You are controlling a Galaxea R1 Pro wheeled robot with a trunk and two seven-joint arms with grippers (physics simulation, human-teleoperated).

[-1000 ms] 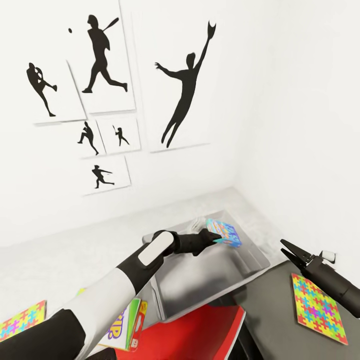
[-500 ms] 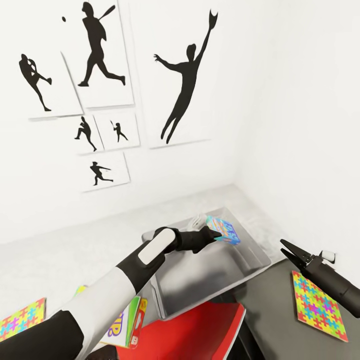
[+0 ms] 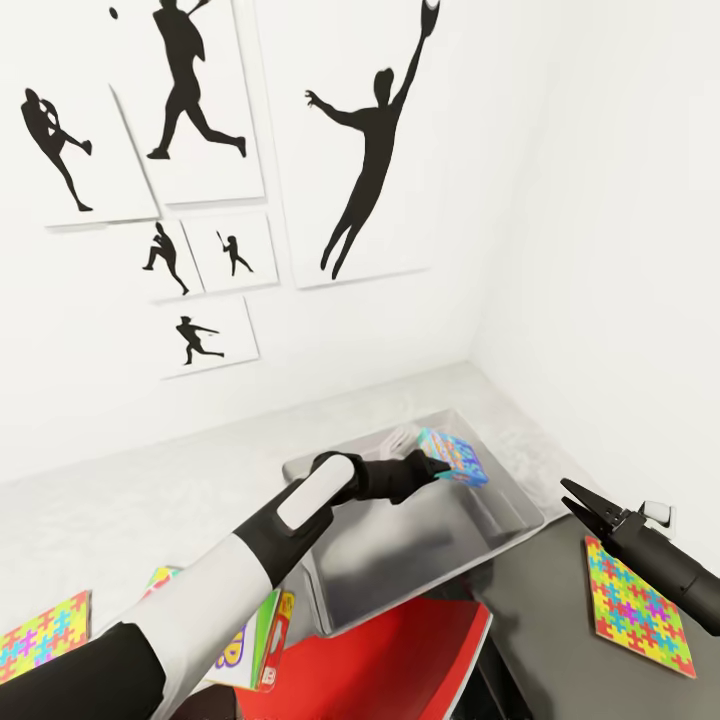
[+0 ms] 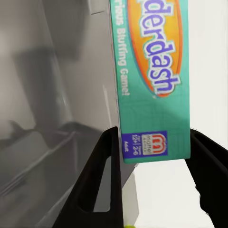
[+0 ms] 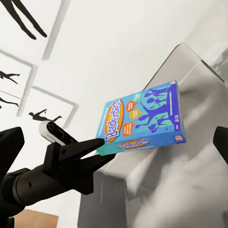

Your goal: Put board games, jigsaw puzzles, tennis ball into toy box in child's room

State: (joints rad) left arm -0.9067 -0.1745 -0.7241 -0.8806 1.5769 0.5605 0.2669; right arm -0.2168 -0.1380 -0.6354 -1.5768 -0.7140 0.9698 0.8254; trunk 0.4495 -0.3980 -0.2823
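Left claw (image 3: 437, 467) clamping blue board game (image 3: 455, 458) over toy box (image 3: 400, 570), right claw (image 3: 578, 499) parted.

Bright, even, sharp simulator render.

Black baseball silhouette posters (image 3: 372, 165) on white wall (image 3: 600, 200).

toy box (image 3: 500, 520): on the bench (image 3: 130, 520), in the corner by the walls
small board game (image 3: 455, 458): above the toy box's far end, in the left tool (image 3: 432, 467)
right tool (image 3: 585, 505): right of the toy box
jigsaw puzzle (image 3: 636, 608): below the right tool
second jigsaw puzzle (image 3: 40, 634): on the bench, far left
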